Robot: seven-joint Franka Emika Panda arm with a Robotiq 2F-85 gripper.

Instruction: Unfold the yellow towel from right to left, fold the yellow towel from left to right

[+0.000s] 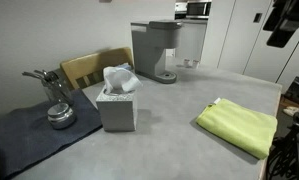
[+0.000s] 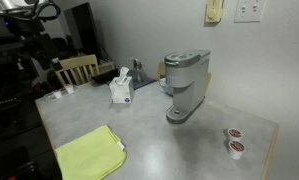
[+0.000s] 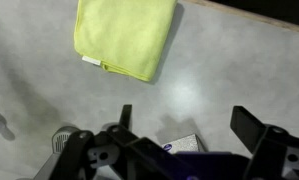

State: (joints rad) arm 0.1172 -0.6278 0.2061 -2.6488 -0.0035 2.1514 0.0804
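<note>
The soft lime-yellow cloth towel (image 3: 124, 35) lies folded near an edge of the grey bench (image 3: 229, 70), ahead of the spread fingers (image 3: 251, 125) and seemingly well below them.

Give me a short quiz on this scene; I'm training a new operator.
1. True or false: the yellow towel lies folded on the table.
2. How many coffee pods sit near the coffee maker? A) one B) two C) four
3. Fill in: in the wrist view, the tool is ____ and holds nothing.
Key: 1 true; 2 B; 3 open.
</note>
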